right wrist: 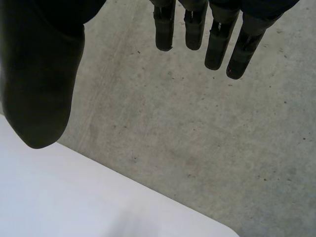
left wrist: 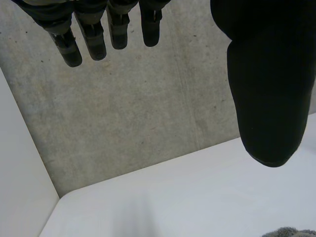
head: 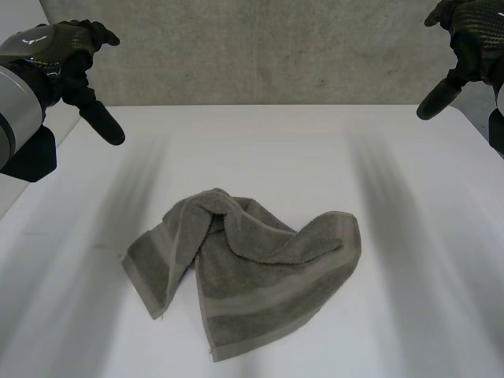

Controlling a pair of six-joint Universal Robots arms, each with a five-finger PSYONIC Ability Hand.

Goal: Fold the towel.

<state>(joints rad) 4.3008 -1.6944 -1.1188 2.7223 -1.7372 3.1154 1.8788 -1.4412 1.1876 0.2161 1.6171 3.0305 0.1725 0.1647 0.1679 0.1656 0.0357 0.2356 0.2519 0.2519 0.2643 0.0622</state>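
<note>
A grey-brown towel (head: pixel 252 268) lies crumpled on the white table (head: pixel 260 150), with its upper left part bunched and folded over itself. My left hand (head: pixel 75 55) hangs high at the far left, well away from the towel, fingers (left wrist: pixel 94 34) straight and apart from the thumb (left wrist: pixel 269 89), holding nothing. My right hand (head: pixel 465 47) hangs high at the far right, also clear of the cloth, with fingers (right wrist: pixel 217 39) straight and thumb (right wrist: pixel 42 84) spread. A small bit of the towel (left wrist: pixel 291 232) shows below the left thumb.
A grey concrete wall (head: pixel 268 47) stands behind the table's far edge. Bare white tabletop surrounds the towel on all sides. The table's left edge (head: pixel 47 150) runs close under my left arm.
</note>
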